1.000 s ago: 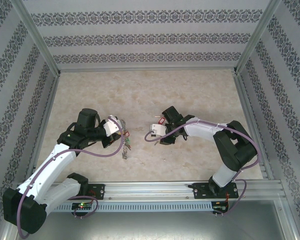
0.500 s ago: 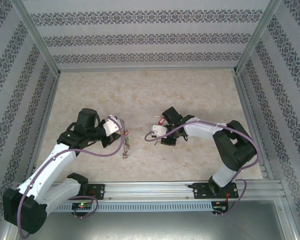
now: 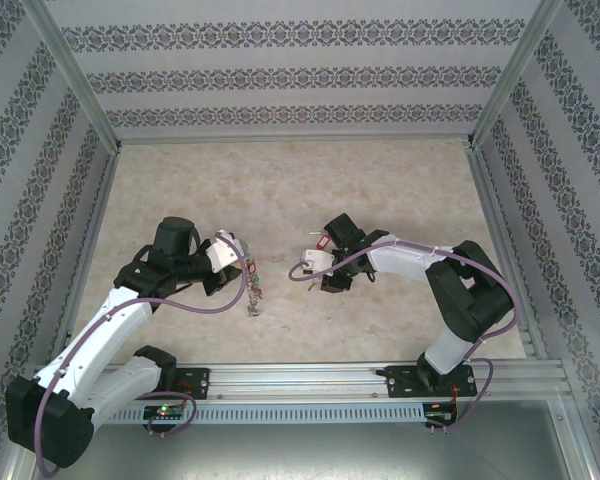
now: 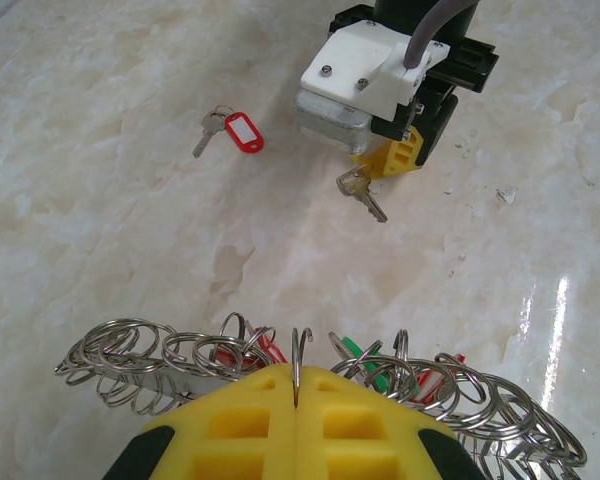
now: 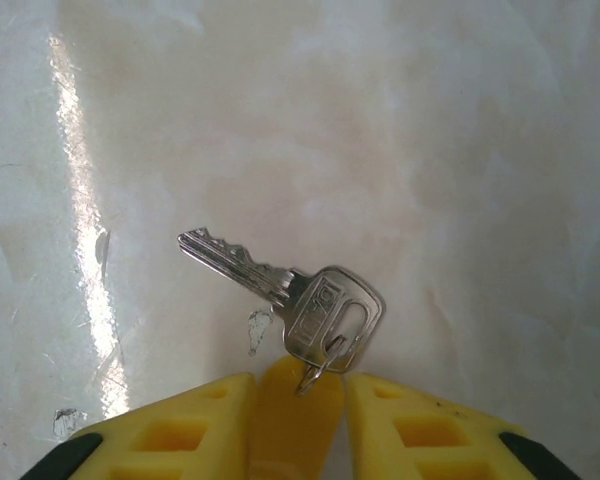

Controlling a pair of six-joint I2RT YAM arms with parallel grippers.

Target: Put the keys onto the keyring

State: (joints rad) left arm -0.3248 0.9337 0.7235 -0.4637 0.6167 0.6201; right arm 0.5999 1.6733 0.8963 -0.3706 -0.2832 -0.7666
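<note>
My left gripper [image 4: 298, 395] is shut on a thin wire loop of the keyring [image 4: 130, 355], a long bunch of grey coils strung with red and green tags. From above, the keyring [image 3: 250, 285] hangs down from that gripper [image 3: 242, 262]. Across the gap, my right gripper [image 5: 300, 400] stands low over a silver key [image 5: 325, 305]. The key's yellow tag [image 5: 295, 420] lies between the fingers, which are narrowly apart, with a slit on the right side. This key [image 4: 363, 192] lies under the right gripper [image 4: 395, 160]. A red-tagged key [image 4: 242, 131] lies loose on the table [image 3: 280, 190].
The marble-patterned table is walled by patterned panels on three sides. An aluminium rail [image 3: 310, 378] with both arm bases runs along the near edge. The red-tagged key [image 3: 322, 240] sits just beyond the right wrist.
The right gripper has shifted very slightly over the yellow-tagged key. The left arm has not moved, but the keyring has swung slightly.
</note>
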